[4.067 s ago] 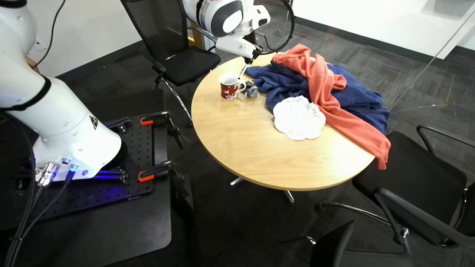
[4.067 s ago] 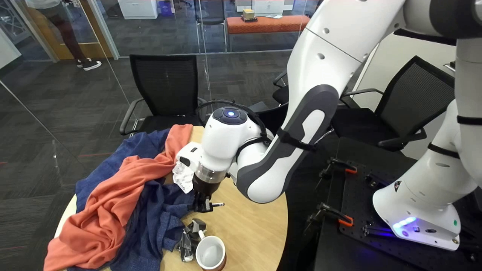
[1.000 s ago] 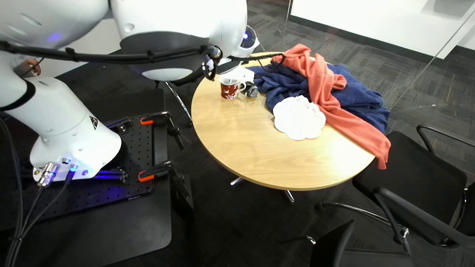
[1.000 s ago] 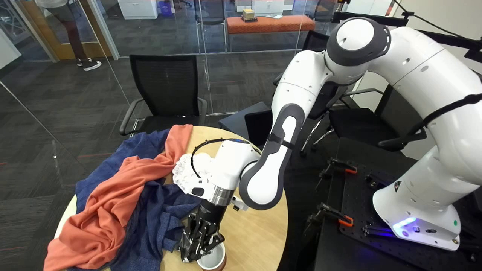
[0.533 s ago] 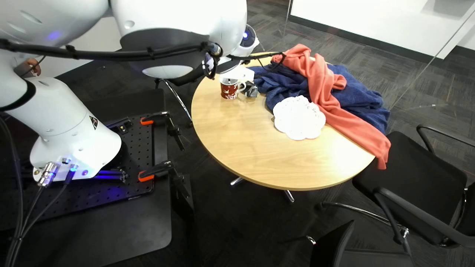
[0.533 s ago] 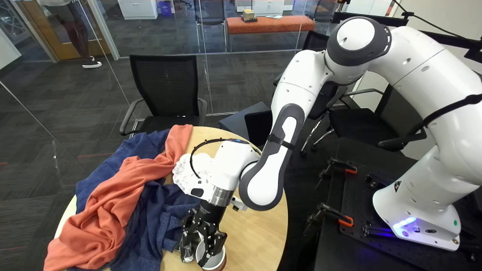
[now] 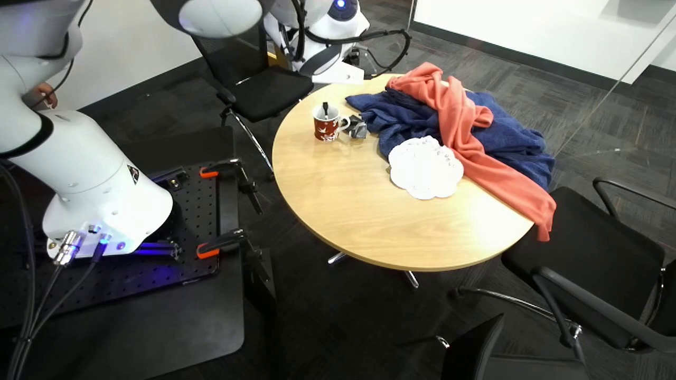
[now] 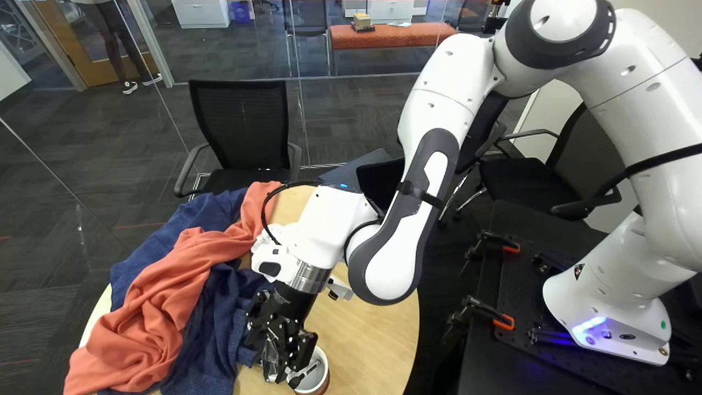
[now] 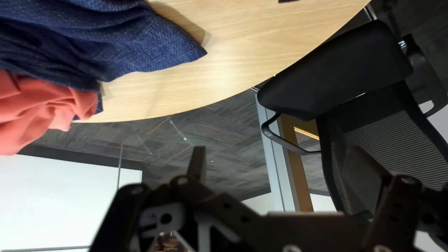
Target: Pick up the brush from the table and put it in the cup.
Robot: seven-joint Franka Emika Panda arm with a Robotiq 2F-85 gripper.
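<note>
The brush (image 7: 325,110) stands leaning in the cup (image 7: 326,129), its dark handle poking above the rim. Seen from above in an exterior view, the brush (image 8: 299,378) slants across the inside of the cup (image 8: 324,373). The dark-red cup with white markings is upright on the round light-wood table (image 7: 343,211). In the wrist view my gripper (image 9: 278,154) has its fingers wide apart with nothing between them. An exterior view has the gripper (image 8: 285,356) beside and above the cup, partly covering it; elsewhere the arm hides it.
A small crumpled grey object (image 7: 357,127) sits by the cup's handle. A dark blue cloth (image 7: 401,121) and a coral cloth (image 7: 465,126) are heaped behind it. A white scalloped mat (image 7: 425,168) lies on the table. A black chair (image 7: 274,95) stands near the edge.
Earlier my gripper held the brush, first near the cup, then over it. The gripper has opened, leaving the brush in the cup, and has drawn up and away from it.
</note>
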